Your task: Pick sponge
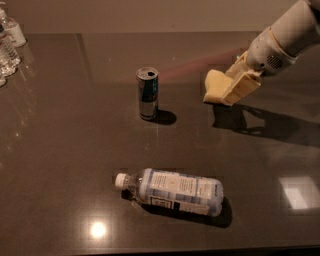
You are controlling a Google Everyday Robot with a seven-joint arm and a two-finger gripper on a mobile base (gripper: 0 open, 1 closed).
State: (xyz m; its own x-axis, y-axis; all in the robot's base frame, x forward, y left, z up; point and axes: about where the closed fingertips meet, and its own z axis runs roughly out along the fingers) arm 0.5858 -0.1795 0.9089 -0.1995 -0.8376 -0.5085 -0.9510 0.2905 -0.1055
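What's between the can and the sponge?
Camera view: only bare tabletop lies between can and sponge; the gripper holds the sponge's end away from the can.

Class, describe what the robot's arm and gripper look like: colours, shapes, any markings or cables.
The gripper, upper right above the table by the sponge, has cream, blocky, flat-sided fingers. Behind it the arm is a smooth, rounded white-grey tube with a thicker wrist collar. No cables or markings show.

1. Probably an office or test room: a dark glossy table [60, 150] mirroring ceiling lights, with a plain pale wall [150, 15] behind.
2. Drinks on it: can [148, 93], lying water bottle [175, 191], more bottles [7, 45] far left.
3. The gripper [226, 93] clasps the sponge [214, 86] at right.
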